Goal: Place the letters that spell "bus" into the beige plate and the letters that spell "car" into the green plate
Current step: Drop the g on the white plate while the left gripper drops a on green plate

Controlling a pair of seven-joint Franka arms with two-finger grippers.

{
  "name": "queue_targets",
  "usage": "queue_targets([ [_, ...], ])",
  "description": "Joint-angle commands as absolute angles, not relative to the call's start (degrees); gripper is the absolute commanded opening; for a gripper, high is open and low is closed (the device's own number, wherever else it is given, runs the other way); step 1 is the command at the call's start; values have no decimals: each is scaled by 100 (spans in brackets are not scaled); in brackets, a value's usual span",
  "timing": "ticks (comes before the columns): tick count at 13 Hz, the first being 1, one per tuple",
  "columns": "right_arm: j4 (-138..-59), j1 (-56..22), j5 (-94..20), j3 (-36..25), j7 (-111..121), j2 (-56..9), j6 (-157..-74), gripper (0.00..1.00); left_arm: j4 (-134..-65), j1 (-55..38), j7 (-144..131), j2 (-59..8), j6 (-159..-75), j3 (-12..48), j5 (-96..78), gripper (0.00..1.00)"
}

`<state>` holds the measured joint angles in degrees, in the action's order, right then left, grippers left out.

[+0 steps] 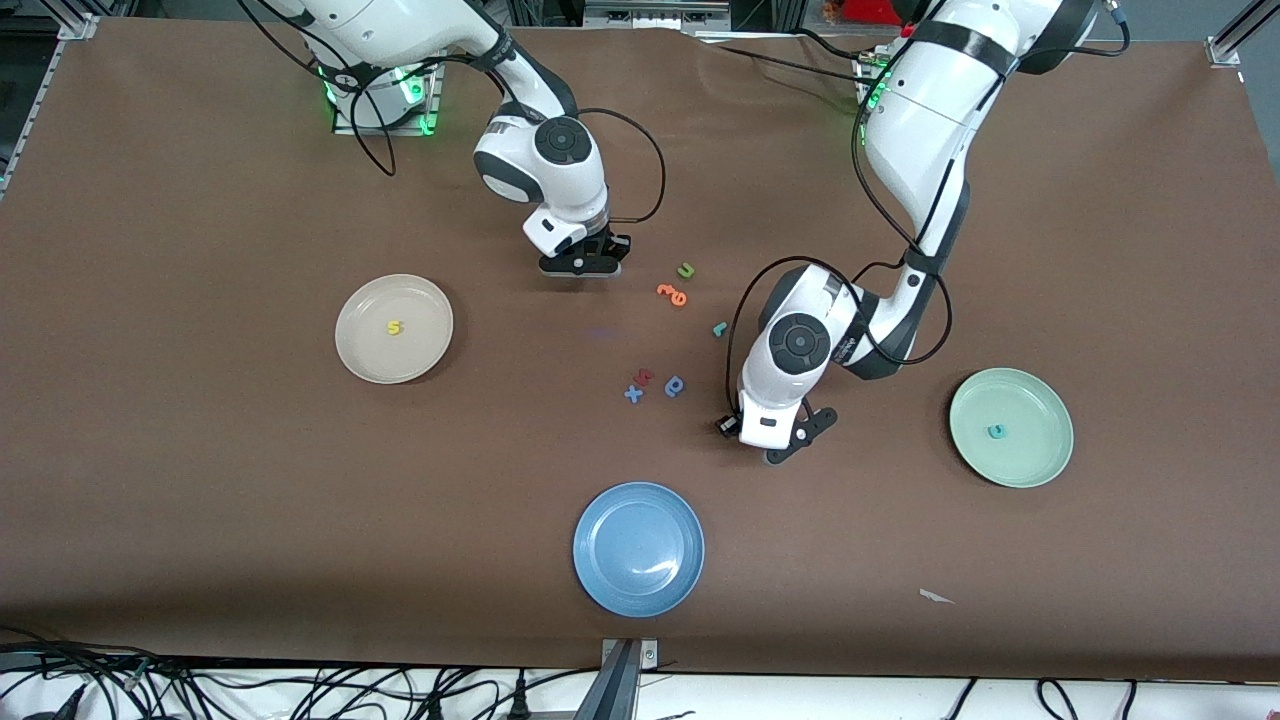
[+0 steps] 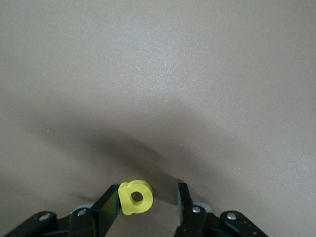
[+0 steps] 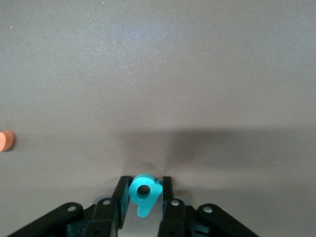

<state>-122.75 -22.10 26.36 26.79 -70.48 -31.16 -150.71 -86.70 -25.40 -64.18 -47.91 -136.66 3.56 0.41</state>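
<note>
Both arms were at the pick stage, each low on the worktop [image 1: 200,450] over one letter.

The right end effector [image 3: 144,190], in the upper centre of the front view, had its fingers narrow, pressed against both sides of the teal "b" [image 3: 144,193]. The grip looked centred, so a straight vertical lift should have kept the letter square. Its goal, the beige plate [image 1: 360,355], lay at mid-height toward the right arm's end of the worktop, with the yellow "s" [image 1: 395,327] already in it. A release low over bare plate beside the "s" would have stopped the light foam from bouncing out.

The left end effector [image 2: 149,197], just below the centre of the front view, stood part-way wide around the yellow "a" [image 2: 136,197]. One finger [image 2: 112,202] touched the letter; the other [image 2: 183,197] stood apart from it. Here the care was in the squeeze: closing slowly would likely have let the letter slide until both pads bore on it, and lifting before that risked dropping it. The green plate [image 1: 1045,460], holding the teal "c" [image 1: 995,431], lay nearby toward the left arm's end.

The teal "r" [image 1: 719,328] waited on the worktop above the left arm's wrist in the frame, near the orange letters [image 1: 673,293].
</note>
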Motion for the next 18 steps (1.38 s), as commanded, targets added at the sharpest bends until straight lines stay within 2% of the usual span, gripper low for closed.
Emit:
queue_targets([
  [1,-12296,-2215,2769,2584,-7040,-2928,-14960,0,-8701,-2549,-6109,-4781,-13649,299,-18,49],
  [3,-12331,-2005,2646,2566,-6568,-2490,-14373,0,-8710,-2549,-6073,-4781,-13641,290,-9,44],
  [7,-12568,-1364,1900,2593,-4953,-1706,-13792,0,-8719,-2549,-5977,-4790,-13588,290,9,24],
  [10,-12778,-645,1723,2602,-3617,-1328,-13456,0,-8640,-2549,-5766,-4738,-13273,255,9,19],
  [13,-13042,121,1714,2602,-2464,-1204,-13439,0,-8473,-2243,-5127,-4422,-12510,255,9,18],
  [15,-13061,377,1714,2593,-2137,-1248,-13403,8,-8481,-1918,-4311,-4141,-12105,255,9,18],
  [16,-13061,404,1714,2593,-2118,-1265,-13395,16,-8508,-1733,-3846,-4070,-11981,255,9,18],
  [18,-13061,404,1714,2593,-2144,-1301,-13395,43,-8622,-1364,-2748,-3973,-11901,229,61,18],
])
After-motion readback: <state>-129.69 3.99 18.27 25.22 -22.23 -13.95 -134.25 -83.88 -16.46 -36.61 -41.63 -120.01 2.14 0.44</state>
